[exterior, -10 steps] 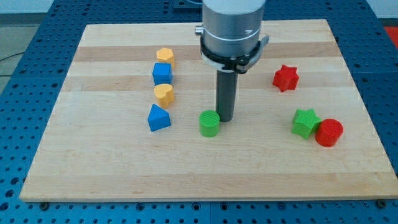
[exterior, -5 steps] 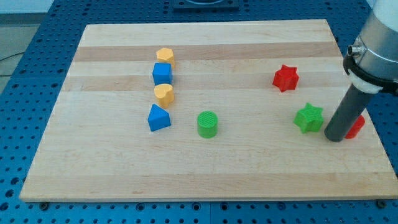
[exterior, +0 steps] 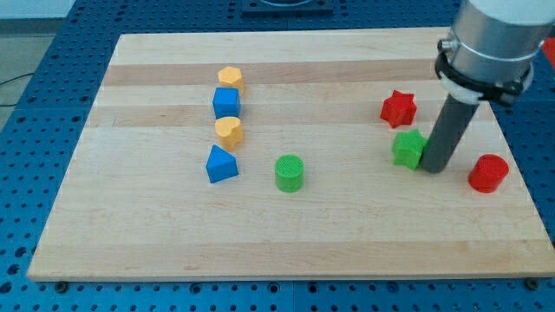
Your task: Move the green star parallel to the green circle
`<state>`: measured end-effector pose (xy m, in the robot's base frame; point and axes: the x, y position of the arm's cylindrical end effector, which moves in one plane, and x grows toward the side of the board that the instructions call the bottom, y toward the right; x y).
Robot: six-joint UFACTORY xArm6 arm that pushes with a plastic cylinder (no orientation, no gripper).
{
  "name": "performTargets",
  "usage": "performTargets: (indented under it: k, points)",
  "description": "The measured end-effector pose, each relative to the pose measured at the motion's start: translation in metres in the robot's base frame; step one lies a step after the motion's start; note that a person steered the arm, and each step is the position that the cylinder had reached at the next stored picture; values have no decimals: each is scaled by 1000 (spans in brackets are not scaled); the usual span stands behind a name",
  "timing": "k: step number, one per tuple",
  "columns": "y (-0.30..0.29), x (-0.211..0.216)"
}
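The green star [exterior: 408, 148] lies on the wooden board [exterior: 286, 234] at the view's right, just below the red star [exterior: 398, 108]. My tip [exterior: 433, 168] stands against the green star's right side, touching it. The green circle [exterior: 290, 172] sits near the board's middle, well to the left of the green star and slightly lower in the view. The rod hides the star's right edge.
A red cylinder [exterior: 488, 173] stands right of my tip. At the left a column runs down: yellow hexagon [exterior: 230, 79], blue cube [exterior: 226, 103], yellow heart [exterior: 228, 132], blue triangle [exterior: 221, 164]. The board's right edge is close.
My tip swung from beside the green circle to the right, then came in between the green star and red cylinder. The star has shifted left and up; the cylinder sits farther right.
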<state>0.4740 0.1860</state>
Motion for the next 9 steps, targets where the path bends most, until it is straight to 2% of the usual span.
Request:
performTargets:
  k: [1,2,4,5,7,9]
  points:
    - [0,-28]
    - [-9,-28]
    - [-78,-33]
    - [-81,-63]
    - [-100,-29]
    - [-70,-12]
